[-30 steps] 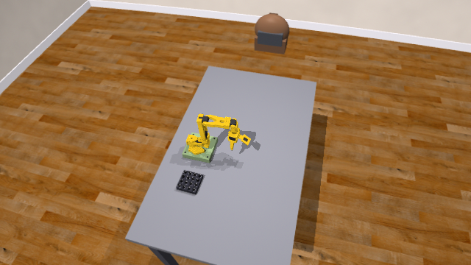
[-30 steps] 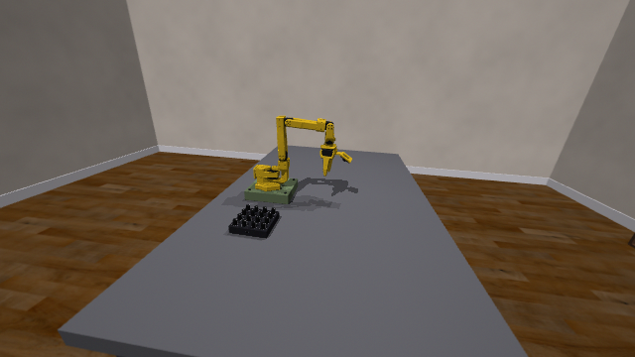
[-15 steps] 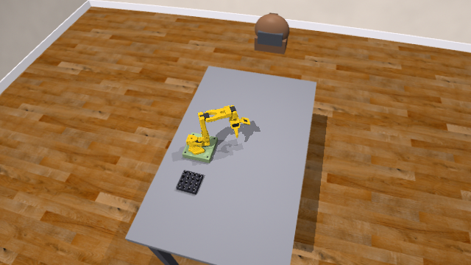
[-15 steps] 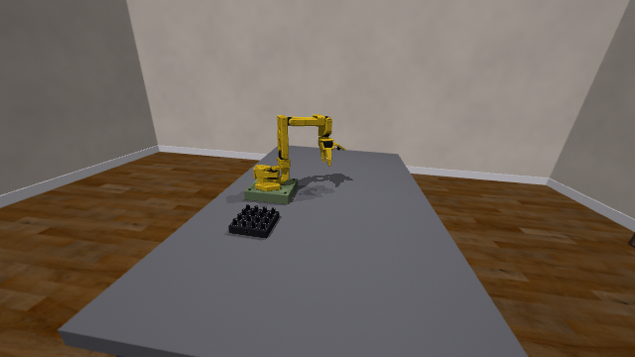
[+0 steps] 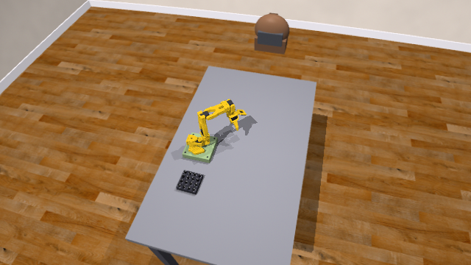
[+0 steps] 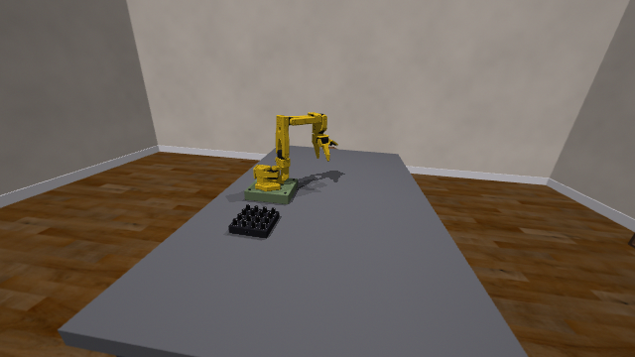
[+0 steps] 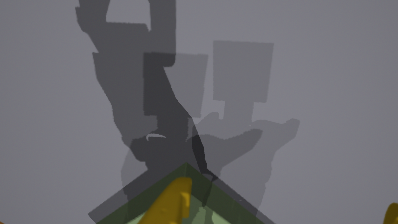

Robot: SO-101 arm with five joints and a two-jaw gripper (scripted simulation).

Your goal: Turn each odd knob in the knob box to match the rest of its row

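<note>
gripper partly open, holding nothing, raised toward the far end of the bench. knob box near the left edge, behind the arm's reach direction. risk: swinging back low and bumping already-correct knobs.

No text, label, brand, number or sign can be read in any view; the knob box is too small for its row marks or knob marks to be made out, showing only as a dark block with dark knobs; the arm's green base plate, the yellow arm itself and the grey table carry no legible lettering; the wrist view shows only shadows and a base-plate corner.
</note>
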